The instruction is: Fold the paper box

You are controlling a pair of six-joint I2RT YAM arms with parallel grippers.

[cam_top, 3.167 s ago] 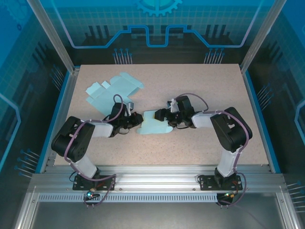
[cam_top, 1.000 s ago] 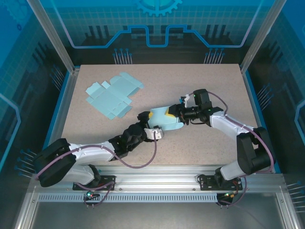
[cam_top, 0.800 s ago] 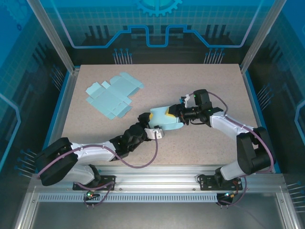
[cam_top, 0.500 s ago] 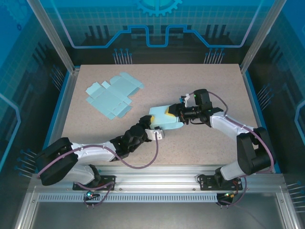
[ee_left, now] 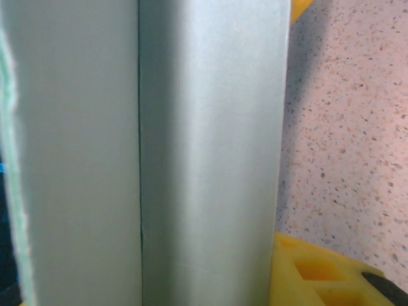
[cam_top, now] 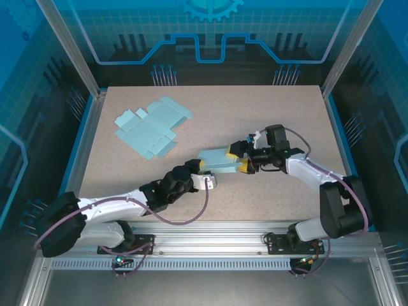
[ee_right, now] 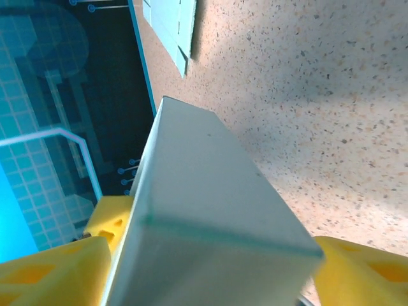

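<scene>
The paper box [cam_top: 220,160], pale blue and folded into a long block, is held between the two arms near the table's middle. My left gripper [cam_top: 203,171] is closing on its left end. In the left wrist view the box [ee_left: 191,153] fills most of the frame, and one yellow finger [ee_left: 319,274] presses against its right side. My right gripper [cam_top: 240,159] is open, its yellow fingers [ee_right: 51,271] standing on either side of the box's right end [ee_right: 204,229].
A flat, unfolded pale blue box blank [cam_top: 152,126] lies at the back left of the speckled table [cam_top: 287,108], and its edge [ee_right: 169,25] shows in the right wrist view. Blue walls and metal rails enclose the table.
My left gripper is closing on the box's left end. My right gripper's jaws have spread apart and the arm has drawn slightly right. The box now lies more level.
</scene>
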